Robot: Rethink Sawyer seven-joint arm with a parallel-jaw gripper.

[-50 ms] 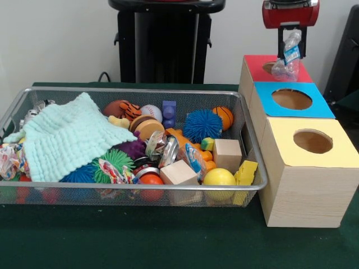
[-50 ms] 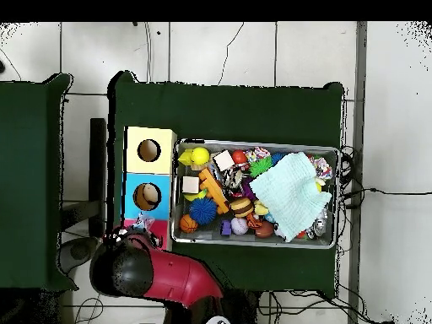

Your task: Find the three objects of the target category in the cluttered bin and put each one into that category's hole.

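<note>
Surface: green table (image 1: pixel 168 241), white wall behind.
Bin (image 1: pixel 255 188): toys and mint cloth (image 1: pixel 67 137).
Gripper (image 1: pixel 292 42): clamped on clear plastic bottle (image 1: pixel 287 63), above red box's hole (image 1: pixel 269 67).
Neighbours: blue box (image 1: pixel 320 106), yellow box (image 1: pixel 342 154).

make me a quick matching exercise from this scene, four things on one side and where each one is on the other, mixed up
Things:
1. plastic bottle
2. knitted cloth
3. yellow ball
4. small basketball

Places:
A. front edge of the bin, beside a wooden cube
B. far corner of the bin, nearest the boxes
C. in the pincer, above the red-topped box
D. spread over the toys at the end of the bin away from the boxes

Pairs: 1-C, 2-D, 3-A, 4-B
</note>
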